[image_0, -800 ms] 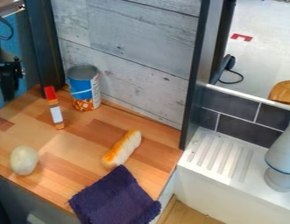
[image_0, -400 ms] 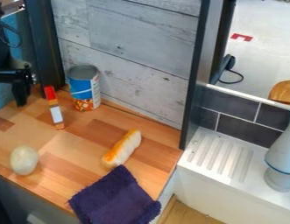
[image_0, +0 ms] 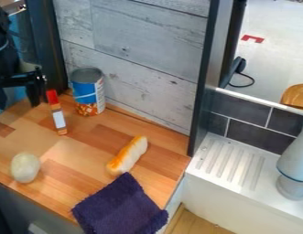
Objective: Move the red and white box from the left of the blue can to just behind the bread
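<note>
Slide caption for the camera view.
Black robot gripper near slim red-topped stick; blue metal can, pale ovoid, orange-white oblong bar and purple fabric cloth on wooden counter.

black robot arm [image_0: 3, 50] cut by the left edge, dark purple cloth [image_0: 121, 205] cut at the bottom — grey object [image_0: 294, 160] and wooden piece [image_0: 295, 96] cut at the right — print on red-topped tube [image_0: 57, 113] too small for reading

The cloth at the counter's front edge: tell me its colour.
The cloth is dark purple, best seen in the camera view.
</note>
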Available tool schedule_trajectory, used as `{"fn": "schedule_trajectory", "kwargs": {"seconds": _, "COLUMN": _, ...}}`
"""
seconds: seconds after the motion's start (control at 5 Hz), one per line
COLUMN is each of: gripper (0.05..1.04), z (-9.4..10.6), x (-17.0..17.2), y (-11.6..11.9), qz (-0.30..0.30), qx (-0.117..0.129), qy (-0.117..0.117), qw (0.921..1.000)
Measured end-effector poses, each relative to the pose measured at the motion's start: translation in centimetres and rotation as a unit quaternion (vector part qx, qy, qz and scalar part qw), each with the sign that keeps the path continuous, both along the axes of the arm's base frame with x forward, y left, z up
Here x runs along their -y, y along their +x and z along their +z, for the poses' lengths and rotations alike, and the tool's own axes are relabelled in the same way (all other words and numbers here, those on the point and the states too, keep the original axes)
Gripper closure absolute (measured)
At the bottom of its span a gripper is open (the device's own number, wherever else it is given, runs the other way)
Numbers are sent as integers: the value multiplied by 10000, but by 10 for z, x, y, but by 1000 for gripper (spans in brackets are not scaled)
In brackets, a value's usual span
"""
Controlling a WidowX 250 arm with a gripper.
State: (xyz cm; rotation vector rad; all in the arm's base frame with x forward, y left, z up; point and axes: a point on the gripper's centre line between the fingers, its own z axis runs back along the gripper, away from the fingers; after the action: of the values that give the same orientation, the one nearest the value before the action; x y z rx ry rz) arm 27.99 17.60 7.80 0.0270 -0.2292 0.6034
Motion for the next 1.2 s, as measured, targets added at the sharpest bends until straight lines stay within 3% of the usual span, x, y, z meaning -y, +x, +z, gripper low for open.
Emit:
{"fn": "schedule_trajectory", "kwargs": {"seconds": 0.4, "gripper": 85, "z": -16, "x": -21, "y": 27, "qz": 372, "qx": -206, "qy": -113, "qw": 9990}}
{"fn": "schedule_trajectory", "kwargs": {"seconds": 0.6, "gripper": 85, "z": -7, "x": -14, "y": 48, "qz": 261, "qx": -161, "qy": -118, "qw": 9995}}
{"fn": "schedule_trajectory", "kwargs": {"seconds": 1.2, "gripper": 85, "z": -26, "x": -7, "y": 67, "qz": 212, "qx": -286, "qy": -248, "qw": 9991}}
